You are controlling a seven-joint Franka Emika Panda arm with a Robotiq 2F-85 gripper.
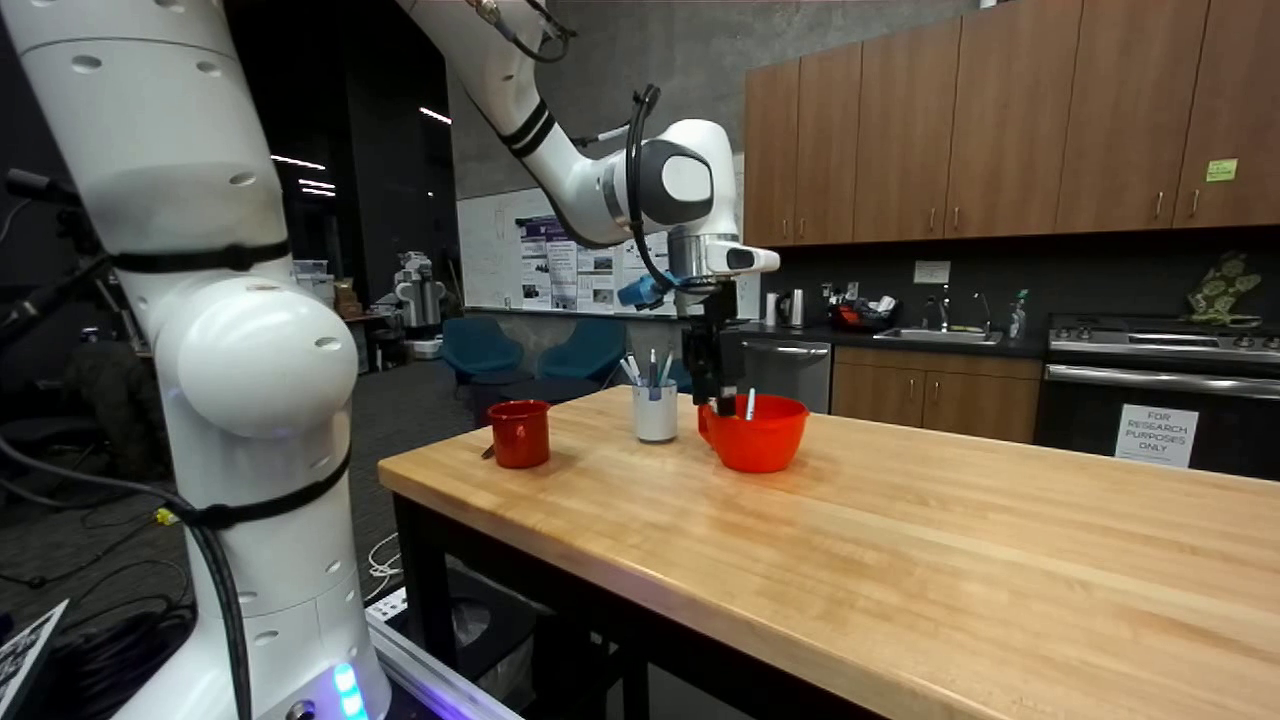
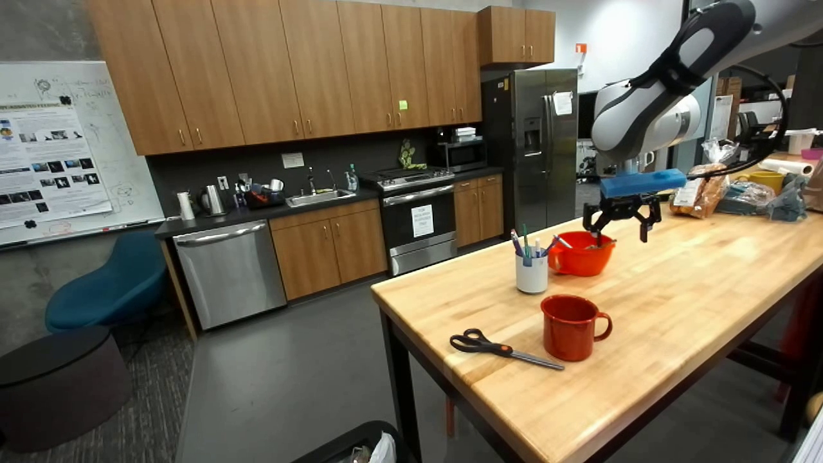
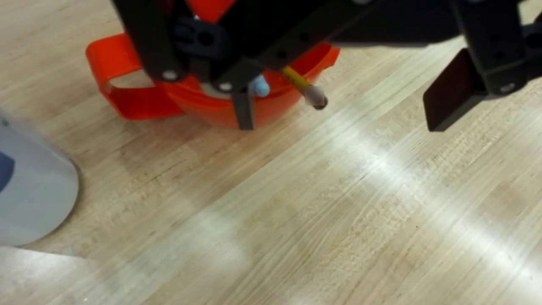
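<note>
My gripper [image 2: 620, 238] hangs over the orange-red bowl [image 2: 582, 262], its fingers spread wide with nothing held between them. In the wrist view one finger [image 3: 244, 111] overlaps the bowl [image 3: 250, 113], and the opposite finger [image 3: 451, 95] is above bare wood beyond the rim. A yellow pencil [image 3: 295, 79] leans out of the bowl between the fingers of the gripper [image 3: 345, 116]. A light blue pen end [image 3: 261, 86] shows close beside the nearer finger; whether they touch I cannot tell. The arm hides much of the bowl's inside.
A white cup of pens [image 1: 656, 415] stands close to the bowl, near its handle. A red mug [image 2: 569, 331] and black-handled scissors [image 2: 508, 350] are near the corner of the wooden table [image 1: 850, 540]. Bagged items [image 2: 701, 186] lie at its far end.
</note>
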